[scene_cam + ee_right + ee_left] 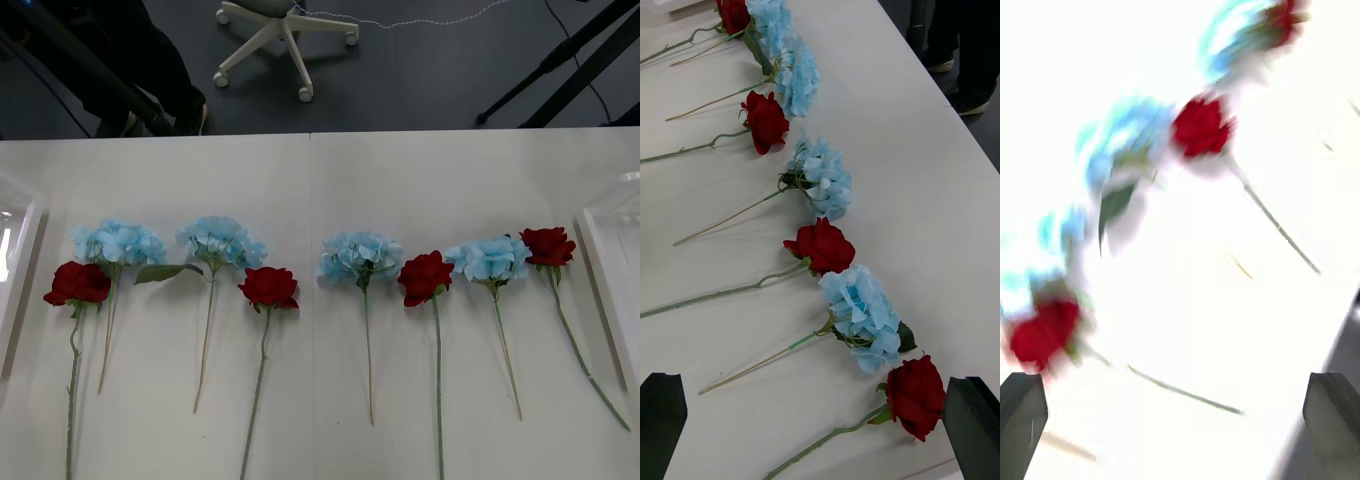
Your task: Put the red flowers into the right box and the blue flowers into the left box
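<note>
The red flowers [268,286] have green stems and the pale blue flowers [361,255] mostly tan ones; the table [400,170] is white.

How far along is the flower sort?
Done: nothing; four red flowers and four blue flowers lie in a row on the table, outside the left box and right box. In hand: nothing; the right pincer and left pincer are open above the row. Left: all eight.

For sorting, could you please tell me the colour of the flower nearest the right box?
That flower is red, clearest in the front view.
</note>
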`<action>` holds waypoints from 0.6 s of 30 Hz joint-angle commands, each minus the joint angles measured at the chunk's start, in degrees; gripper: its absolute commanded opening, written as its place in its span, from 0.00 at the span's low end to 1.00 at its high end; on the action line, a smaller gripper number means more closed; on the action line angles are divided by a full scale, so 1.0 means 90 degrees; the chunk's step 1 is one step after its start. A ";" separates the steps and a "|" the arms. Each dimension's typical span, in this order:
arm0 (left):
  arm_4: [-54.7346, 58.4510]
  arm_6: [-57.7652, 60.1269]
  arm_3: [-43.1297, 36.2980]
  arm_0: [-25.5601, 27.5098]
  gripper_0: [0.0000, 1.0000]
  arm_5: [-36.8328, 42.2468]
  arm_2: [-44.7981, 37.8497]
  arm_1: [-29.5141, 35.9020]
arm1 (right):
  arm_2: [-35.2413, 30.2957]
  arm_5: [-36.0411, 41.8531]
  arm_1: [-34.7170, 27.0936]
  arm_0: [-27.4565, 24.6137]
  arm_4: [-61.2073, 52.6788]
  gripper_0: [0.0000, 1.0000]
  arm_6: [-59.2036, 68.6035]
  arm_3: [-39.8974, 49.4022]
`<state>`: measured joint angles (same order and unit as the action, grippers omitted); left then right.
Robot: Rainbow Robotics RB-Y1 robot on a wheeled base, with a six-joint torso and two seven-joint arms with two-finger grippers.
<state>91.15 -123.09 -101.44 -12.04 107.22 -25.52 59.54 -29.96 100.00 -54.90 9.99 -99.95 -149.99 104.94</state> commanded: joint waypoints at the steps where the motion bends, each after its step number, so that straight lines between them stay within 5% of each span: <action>1: -0.0480 0.0923 -0.0155 0.0029 1.00 0.0186 0.0140 0.0347 | -0.0004 0.0000 -0.0011 0.0002 -0.0006 1.00 -0.0001 0.0007; 15: -0.2413 0.3931 -0.0946 0.1357 1.00 -0.0644 0.0442 0.0035 | -0.0004 0.0000 -0.0011 0.0002 -0.0006 1.00 -0.0001 0.0007; 18: -0.3019 0.4253 -0.0926 0.1435 1.00 -0.0712 0.0579 -0.0317 | 0.0273 0.0031 0.0270 -0.0485 0.0070 1.00 0.0015 -0.0175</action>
<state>66.30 -92.81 -108.73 0.05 101.39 -21.19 58.41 -28.78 100.19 -53.64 8.19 -99.58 -149.99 103.69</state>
